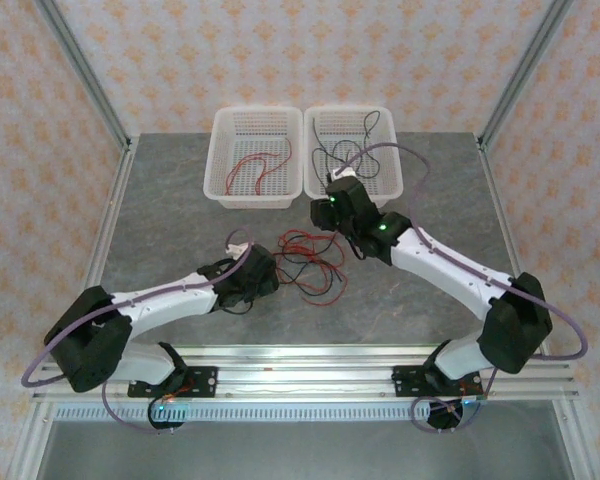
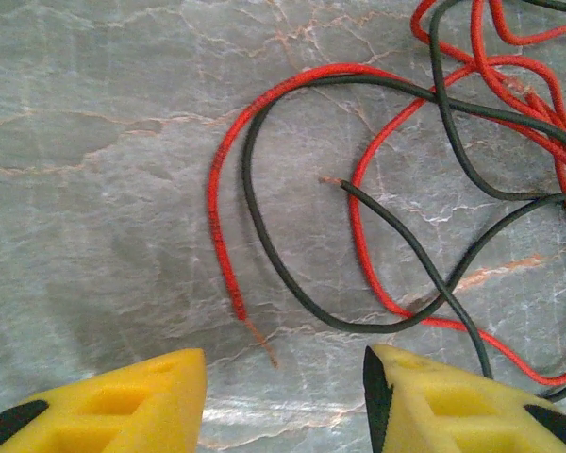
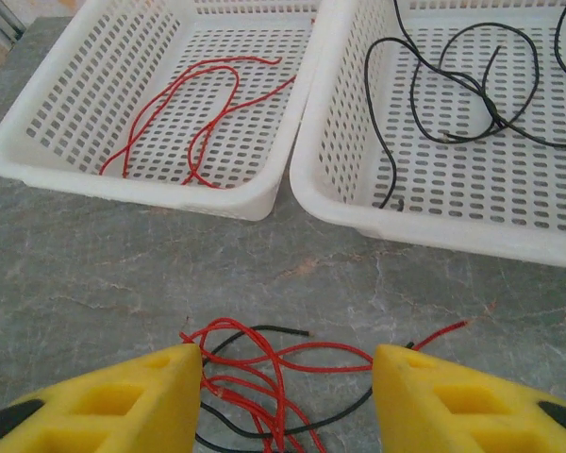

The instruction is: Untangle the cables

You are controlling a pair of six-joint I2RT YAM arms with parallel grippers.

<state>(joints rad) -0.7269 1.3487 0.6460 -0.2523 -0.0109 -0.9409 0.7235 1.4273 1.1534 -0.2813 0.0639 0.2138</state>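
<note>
A tangle of red and black cables [image 1: 310, 262] lies on the grey table between the two arms. In the left wrist view a red cable [image 2: 217, 217] and a black cable [image 2: 264, 236] loop over each other, and the red one's bare tip ends just ahead of my left gripper [image 2: 285, 377]. That gripper is open with nothing between its yellow fingers [image 2: 123, 406]. My right gripper [image 3: 288, 377] hangs open over the far side of the tangle [image 3: 264, 377], its fingers well above the red and black strands. Seen from above, the left gripper [image 1: 265, 275] is at the tangle's left and the right gripper [image 1: 332, 215] at its upper right.
Two white perforated baskets stand side by side at the back. The left basket [image 1: 252, 203] holds a red cable [image 3: 184, 113]; the right basket [image 1: 398, 150] holds black cable [image 3: 453, 94]. The right arm's lilac hose arches over the right basket. Metal frame posts border the table.
</note>
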